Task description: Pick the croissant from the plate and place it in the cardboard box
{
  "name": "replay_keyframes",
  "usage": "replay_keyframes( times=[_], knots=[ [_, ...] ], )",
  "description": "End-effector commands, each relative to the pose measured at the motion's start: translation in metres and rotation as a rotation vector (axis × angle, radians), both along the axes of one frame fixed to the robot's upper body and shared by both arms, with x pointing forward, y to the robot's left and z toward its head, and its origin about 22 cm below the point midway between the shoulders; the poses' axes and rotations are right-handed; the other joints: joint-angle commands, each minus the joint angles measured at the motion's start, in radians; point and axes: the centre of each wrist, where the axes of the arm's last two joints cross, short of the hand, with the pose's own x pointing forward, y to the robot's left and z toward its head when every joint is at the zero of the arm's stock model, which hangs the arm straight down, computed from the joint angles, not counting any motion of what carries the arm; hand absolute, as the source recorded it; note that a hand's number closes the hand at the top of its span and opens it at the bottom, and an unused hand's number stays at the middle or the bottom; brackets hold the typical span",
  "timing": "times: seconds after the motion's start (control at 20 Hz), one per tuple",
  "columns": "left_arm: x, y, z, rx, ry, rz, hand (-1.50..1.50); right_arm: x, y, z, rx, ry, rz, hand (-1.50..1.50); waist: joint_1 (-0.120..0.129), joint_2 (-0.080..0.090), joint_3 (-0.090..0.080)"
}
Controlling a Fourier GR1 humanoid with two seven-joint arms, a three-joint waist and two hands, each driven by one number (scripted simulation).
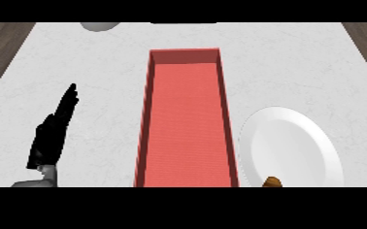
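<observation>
- Released, fingers straight: left robot hand [50, 136], left of box [188, 126].
- On plate [290, 140], near edge: croissant [272, 181], mostly cropped; long axis indeterminable.

Box [185, 126] walls betw. plate [287, 140] & left counter [100, 68], box open-topped, free counter beyond it

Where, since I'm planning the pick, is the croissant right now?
The croissant sits at lower right of the head view, on the white plate near its front edge, right of the reddish box, partly cut off at the bottom.
</observation>
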Motion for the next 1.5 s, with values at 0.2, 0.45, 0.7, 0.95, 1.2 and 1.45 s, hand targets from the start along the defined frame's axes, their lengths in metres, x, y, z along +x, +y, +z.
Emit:
replay_keyframes(
  times=[0.2,0.45,0.7,0.95,1.2,1.45],
  knots=[
    [0.0,-0.009,0.004,-0.007,-0.002,-0.033,0.0,0.0,0.009,0.04,0.145,-0.198,0.097,1.5,0.028,0.008,-0.001],
    [0.008,-0.017,0.003,0.008,-0.011,-0.046,0.0,0.02,0.02,0.031,0.126,-0.177,0.087,1.5,0.037,0.016,-0.002],
    [0.003,-0.011,0.004,0.015,-0.005,-0.05,0.0,0.036,0.018,0.035,0.127,-0.137,0.067,1.5,0.05,0.018,-0.002],
    [0.007,-0.016,0.009,0.015,-0.021,-0.078,0.0,0.074,0.022,0.022,0.154,-0.092,0.052,1.5,0.075,0.028,-0.002],
    [0.011,-0.017,0.004,0.012,-0.023,-0.069,0.0,0.124,0.028,0.019,0.159,-0.015,0.03,1.5,0.074,0.028,-0.001],
    [0.012,-0.007,0.005,0.006,-0.008,-0.059,0.0,0.19,0.036,0.009,0.17,0.083,-0.023,1.5,0.068,0.021,0.0]
  ],
)
